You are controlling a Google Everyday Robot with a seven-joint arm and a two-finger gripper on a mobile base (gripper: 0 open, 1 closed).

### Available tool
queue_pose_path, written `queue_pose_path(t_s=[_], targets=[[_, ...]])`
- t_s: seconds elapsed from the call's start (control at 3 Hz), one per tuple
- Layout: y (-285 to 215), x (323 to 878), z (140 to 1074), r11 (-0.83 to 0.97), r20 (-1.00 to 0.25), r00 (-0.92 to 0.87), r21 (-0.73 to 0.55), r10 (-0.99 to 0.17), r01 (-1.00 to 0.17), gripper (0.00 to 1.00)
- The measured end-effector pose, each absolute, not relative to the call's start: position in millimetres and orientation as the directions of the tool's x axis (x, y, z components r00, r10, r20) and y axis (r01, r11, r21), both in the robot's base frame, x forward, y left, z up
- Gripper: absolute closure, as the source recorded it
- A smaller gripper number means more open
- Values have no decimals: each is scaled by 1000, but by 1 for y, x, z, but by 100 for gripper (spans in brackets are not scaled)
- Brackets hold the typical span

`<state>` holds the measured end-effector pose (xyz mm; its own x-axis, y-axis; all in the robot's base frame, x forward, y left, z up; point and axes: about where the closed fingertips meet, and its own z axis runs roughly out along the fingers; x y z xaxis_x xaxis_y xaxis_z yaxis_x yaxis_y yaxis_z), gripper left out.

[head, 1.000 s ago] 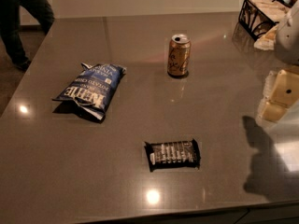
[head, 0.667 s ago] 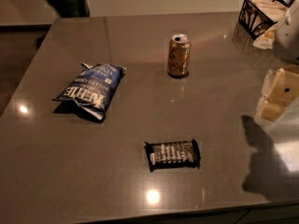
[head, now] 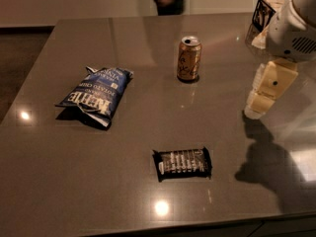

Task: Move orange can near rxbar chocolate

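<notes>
While nothing's budged, orange can (head: 189,58) sits left of the gripper (head: 261,95) (open), well apart from rxbar chocolate (head: 183,163).

Single high view, angled down over table (head: 123,191); claw (head: 256,107) near right edge.

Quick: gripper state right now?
Gripper: open; it hangs at the right, well apart from the can.
</notes>
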<state>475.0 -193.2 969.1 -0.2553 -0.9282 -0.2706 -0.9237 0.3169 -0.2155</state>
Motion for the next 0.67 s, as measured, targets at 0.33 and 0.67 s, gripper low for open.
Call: queue_pose_path(t_s=[0.33, 0.67], targets=[[-174, 520, 956, 374, -304, -299, -229, -905, -899, 0], [-162, 577, 947, 498, -371, -392, -253, -842, -829, 0]])
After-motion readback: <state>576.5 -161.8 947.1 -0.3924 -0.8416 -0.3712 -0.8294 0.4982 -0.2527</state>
